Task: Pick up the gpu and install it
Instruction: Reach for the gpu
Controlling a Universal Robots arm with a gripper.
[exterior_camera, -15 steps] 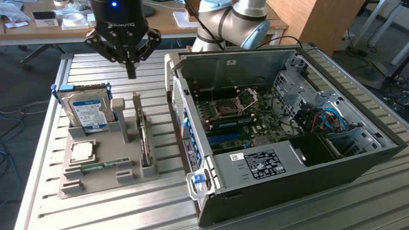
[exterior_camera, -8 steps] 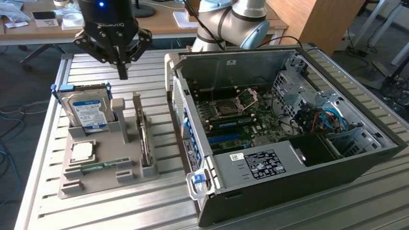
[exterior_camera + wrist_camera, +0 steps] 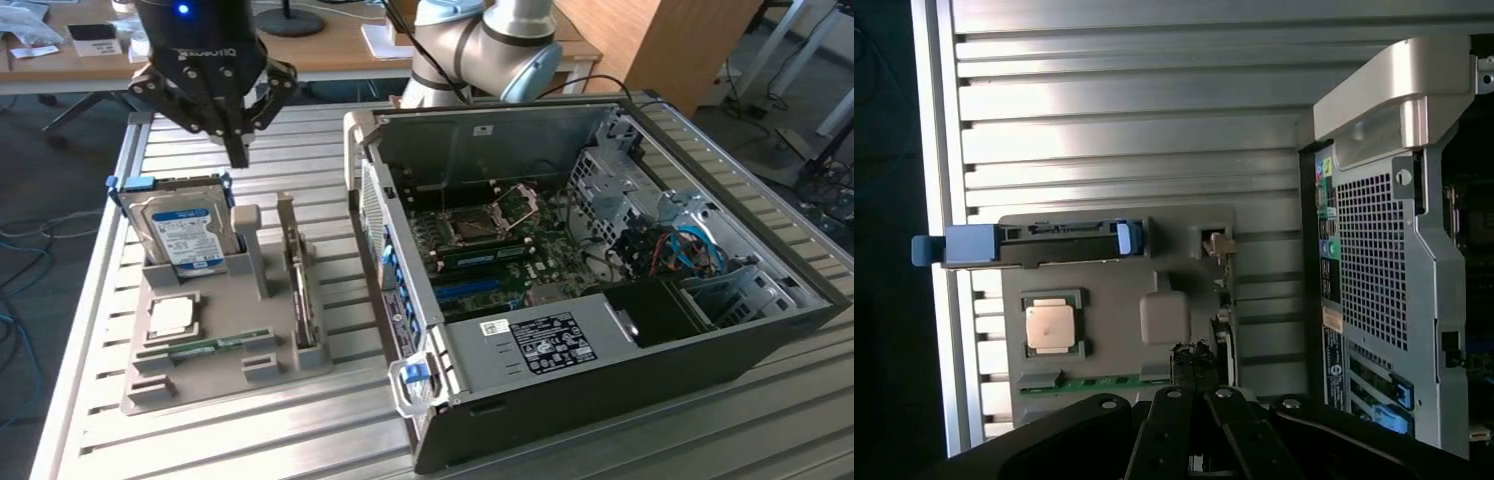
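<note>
Above the tray [image 3: 147,392], the gripper [image 3: 239,157] hangs empty, fingers [image 3: 238,135] together, at the approach to the gpu [image 3: 300,280], whose thin edge likely needs parted, aligned fingers.

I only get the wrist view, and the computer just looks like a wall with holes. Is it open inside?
Observer: Yes. The computer case lies on its side with the panel off, so the motherboard faces up.
Operator: Is the arm holding the gpu?
Observer: No. The gripper hangs above the grey holder, fingers shut on nothing, clear of the gpu standing on edge in its slot.
Operator: What's the thing with blue ends?
Observer: A hard drive, standing upright, with a blue label on its face.
</note>
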